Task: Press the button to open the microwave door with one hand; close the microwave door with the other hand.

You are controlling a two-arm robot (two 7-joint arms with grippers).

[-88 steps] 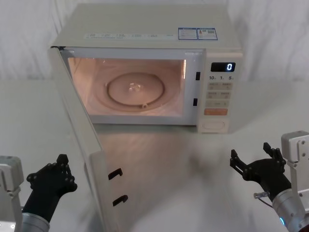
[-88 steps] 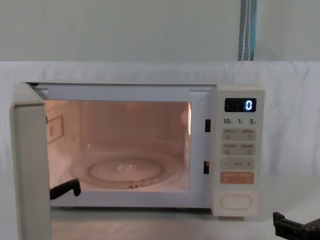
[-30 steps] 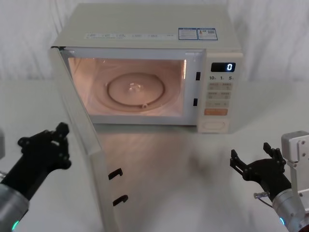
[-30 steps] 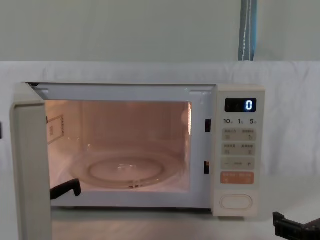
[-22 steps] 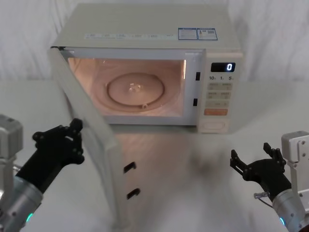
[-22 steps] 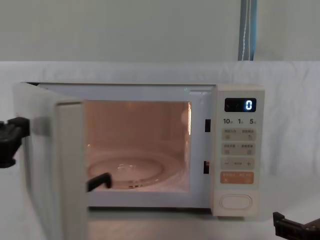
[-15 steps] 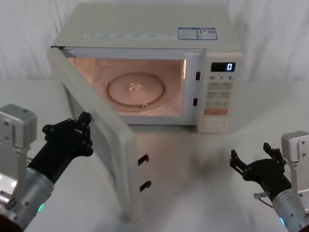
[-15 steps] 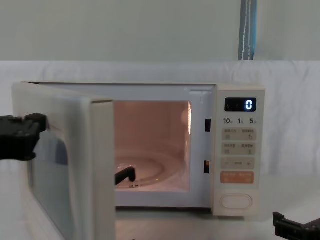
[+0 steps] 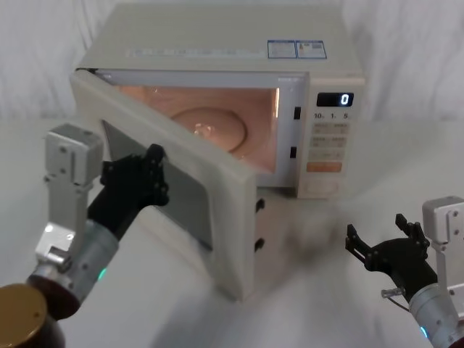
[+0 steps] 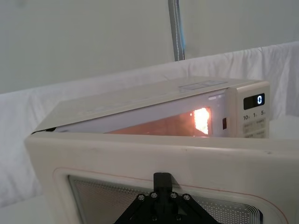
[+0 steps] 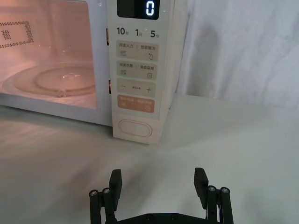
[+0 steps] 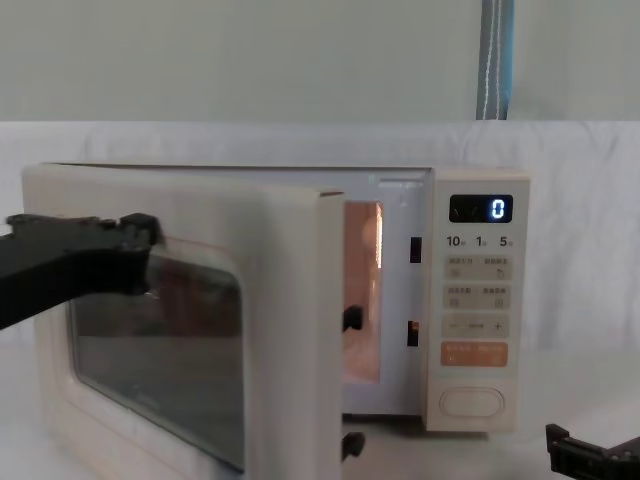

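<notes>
microwave door (image 9: 217, 181) half shut, lit cavity showing past its free edge. left gripper (image 9: 145, 177) pressed against the door's glass, jaws' state impossible to tell. right gripper (image 9: 384, 250) low over the tabletop (image 9: 326, 239), jaws spread, near the button (image 11: 135, 128).

Head view looks down, chest view level, both wrist views close; all share the microwave.

light: even, bright | glow: orange cavity lamp | blur: perhaps door edge
</notes>
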